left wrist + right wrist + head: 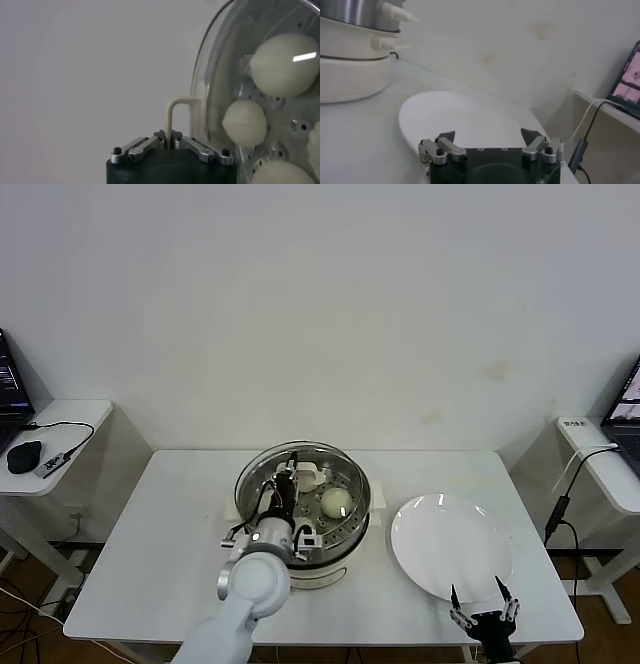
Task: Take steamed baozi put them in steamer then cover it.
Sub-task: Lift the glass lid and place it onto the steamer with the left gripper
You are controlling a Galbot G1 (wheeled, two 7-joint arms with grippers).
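Observation:
The steamer (342,546) stands mid-table, a shiny steel pot on a white base. The clear glass cover (345,474) lies over its mouth; whether it rests on the rim I cannot tell. My left gripper (287,486) is above the pot, shut on the cover's cream bar handle (172,112). In the left wrist view my left gripper (168,136) pinches that handle, and through the cover (215,75) several baozi (285,65) lie on the perforated tray. One baozi (336,502) shows whole in the head view, others partly hidden. My right gripper (483,612) hangs open and empty at the table's front right.
A bare white plate (450,546) lies right of the steamer, just beyond my right gripper (489,134), with the steamer's base (350,70) farther off. Side tables with cables stand at both sides, a black mouse (23,456) on the left one.

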